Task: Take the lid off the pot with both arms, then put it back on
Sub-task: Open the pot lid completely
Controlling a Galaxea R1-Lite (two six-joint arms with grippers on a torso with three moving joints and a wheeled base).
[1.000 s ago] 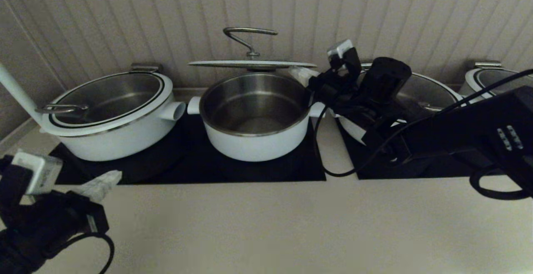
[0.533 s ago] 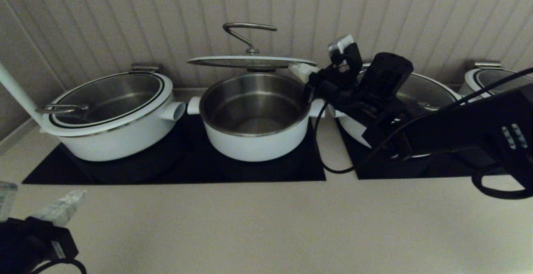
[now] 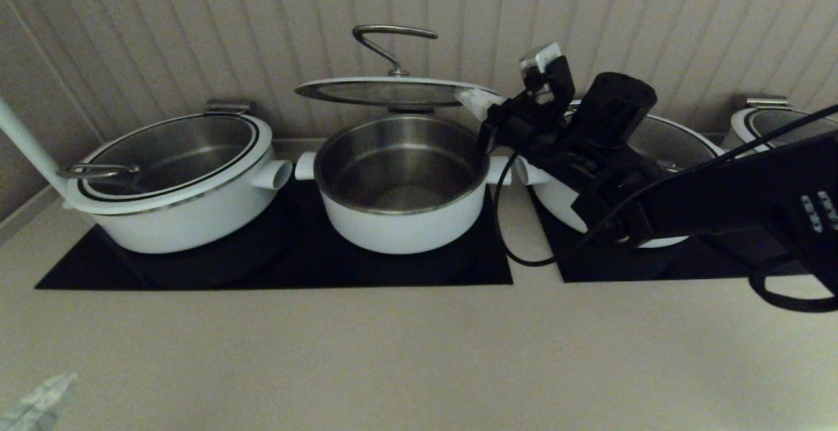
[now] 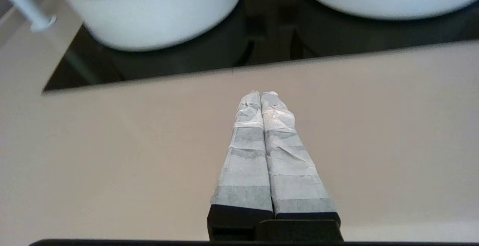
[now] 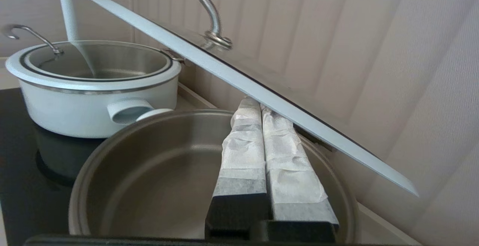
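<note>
The pot stands uncovered on the black hob, its steel inside showing; it also fills the right wrist view. The lid hangs tilted above it, its steel handle pointing up. My right gripper is shut, with its fingertips under the lid's right rim, so the lid rests on them. The lid's far edge is near the pot's back rim; I cannot tell whether they touch. My left gripper is shut and empty, low over the counter at the front left.
A wider white pot with its own lid and a long white pole beside it stands left of the pot. Another wide pot sits behind my right arm, and a further one is at the far right. A panelled wall stands close behind.
The right gripper has risen and tipped the lid's right side higher above the pot. The left arm has drawn back to the front left, nearly out of the head view.
</note>
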